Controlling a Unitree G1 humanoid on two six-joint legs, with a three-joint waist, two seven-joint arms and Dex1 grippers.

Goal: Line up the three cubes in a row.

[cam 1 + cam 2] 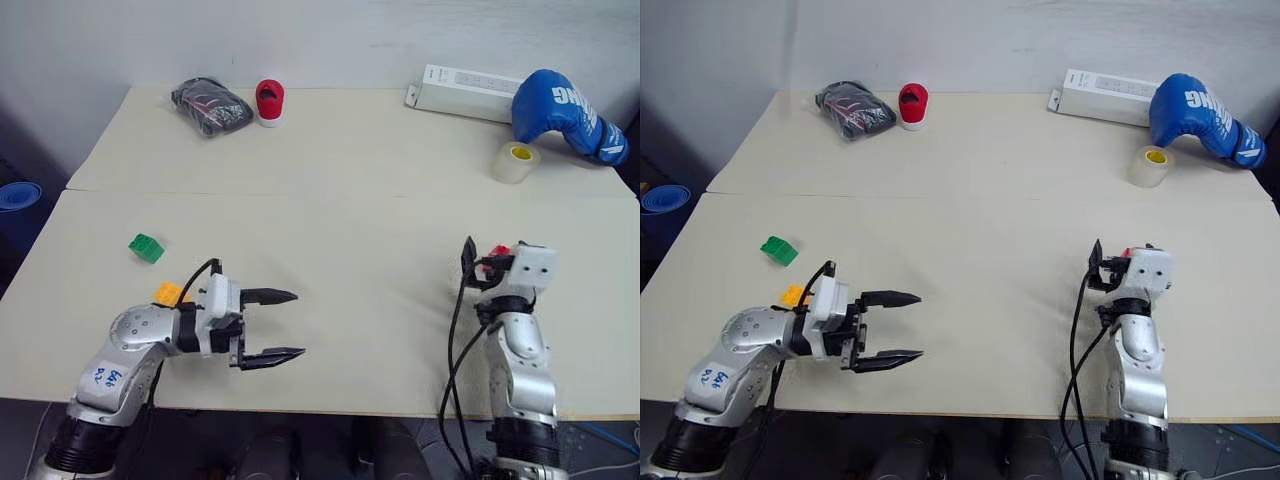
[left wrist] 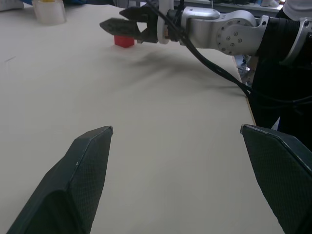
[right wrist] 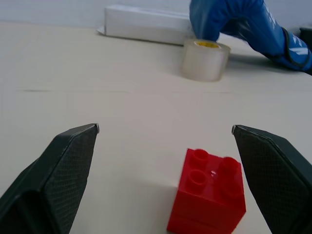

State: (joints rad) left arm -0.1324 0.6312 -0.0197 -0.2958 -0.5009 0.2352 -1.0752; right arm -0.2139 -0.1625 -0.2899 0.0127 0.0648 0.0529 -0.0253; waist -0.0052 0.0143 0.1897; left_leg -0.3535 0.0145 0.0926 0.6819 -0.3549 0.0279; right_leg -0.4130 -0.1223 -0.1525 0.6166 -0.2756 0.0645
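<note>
While the right gripper (image 3: 165, 134), jaws spread wide, straddles the red brick (image 3: 207, 197) off-centre, closing may nudge it askew. Left gripper (image 1: 285, 325) also gapes, empty; green brick (image 1: 146, 247) and orange-yellow brick (image 1: 168, 293) sit far left (close together).

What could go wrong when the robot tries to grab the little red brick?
The red brick sits off-centre between the open right gripper fingers, nearer one finger. That finger may touch first, pushing or twisting the brick instead of pinching it.

The orange-yellow brick lies right beside the left arm, half hidden. If that arm swings, it might knock the brick away.

The red brick is far from the other two, so lining them up needs several carries, each a chance to drop one.
</note>
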